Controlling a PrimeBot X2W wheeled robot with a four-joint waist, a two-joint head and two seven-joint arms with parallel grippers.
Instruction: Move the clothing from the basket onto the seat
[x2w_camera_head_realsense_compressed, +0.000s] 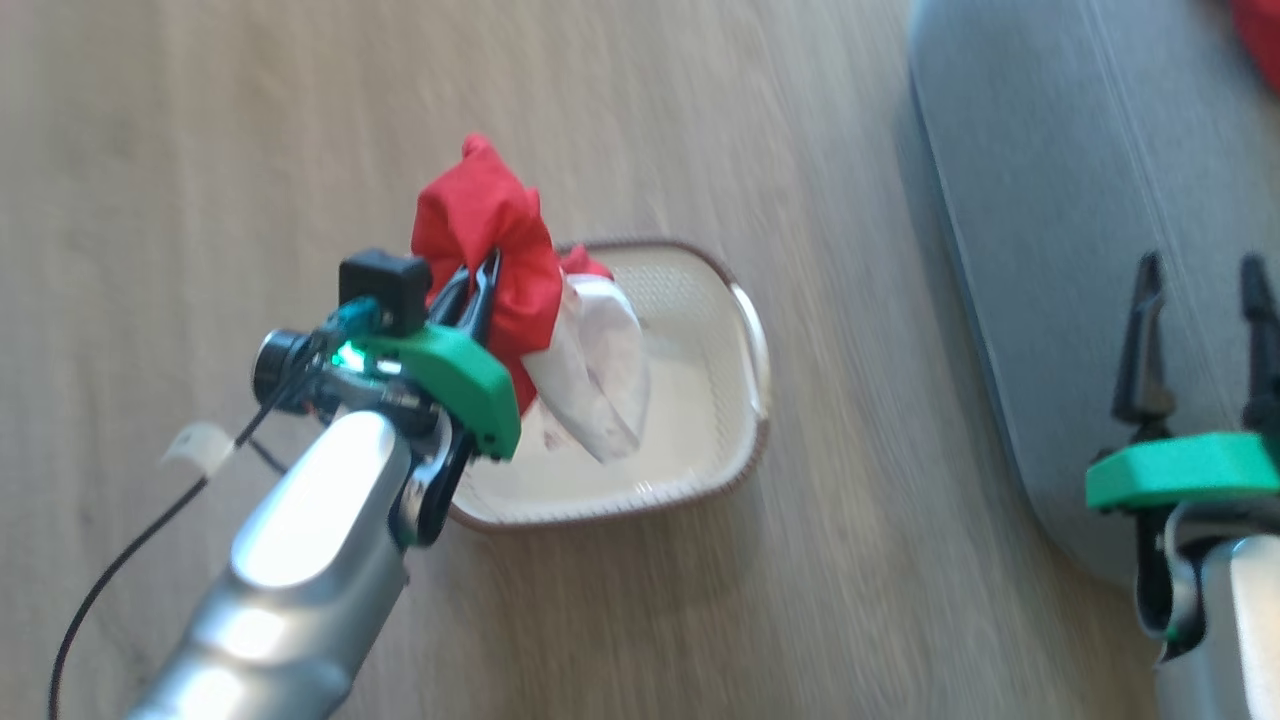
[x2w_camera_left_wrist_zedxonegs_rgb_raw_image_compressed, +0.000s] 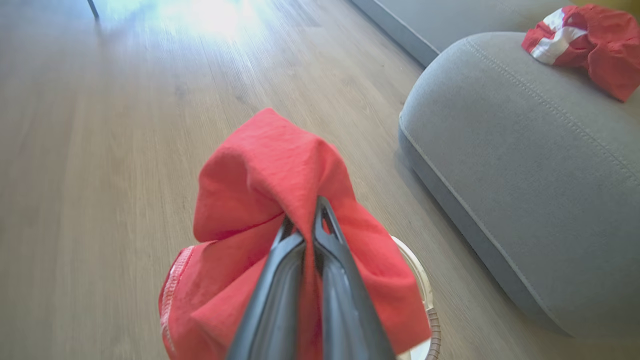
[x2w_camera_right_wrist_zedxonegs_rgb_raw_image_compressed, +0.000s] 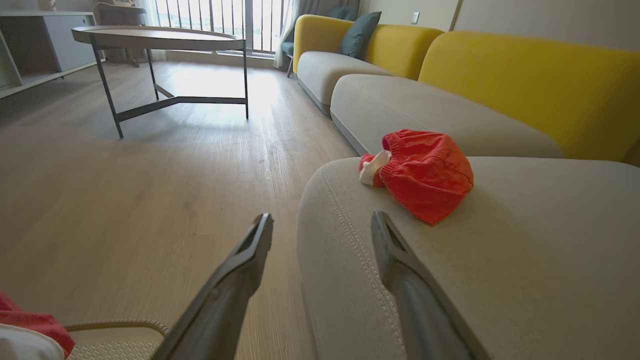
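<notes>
Judged task approx. half done, maybe more. Found one red-and-white piece (x2w_camera_right_wrist_zedxonegs_rgb_raw_image_compressed: 425, 175) already lying on the seat (x2w_camera_right_wrist_zedxonegs_rgb_raw_image_compressed: 500, 275), toward 1 o'clock in head view, well apart from the basket (x2w_camera_head_realsense_compressed: 745, 330). Saw left end effector (x2w_camera_head_realsense_compressed: 480, 275) pinched shut on the red garment (x2w_camera_head_realsense_compressed: 490, 220), fabric bunched round both fingers, held up above the basket's 10 o'clock side. Noted white fabric (x2w_camera_head_realsense_compressed: 600, 380) hanging under the red, lower end dangling over basket interior. Couldn't tell whether gripped too or just caught up w/ the red. Made out no other cloth on the visible bit of basket floor, though w/ part hidden by arm (x2w_camera_head_realsense_compressed: 300, 540) & bundle. Saw right end effector (x2w_camera_head_realsense_compressed: 1200, 270) at 4 o'clock, fingers spread wide, holding nothing, hovering over seat edge. Placed seat at 3 o'clock of basket, strip of wood floor (x2w_camera_head_realsense_compressed: 200, 150) between. Reckoned what was left: carry bundle across to 3 o'clock, get it over the cushion, release. Flagged risk of white part slipping off en route & landing on floor or back in basket, meaning one more pick.
</notes>
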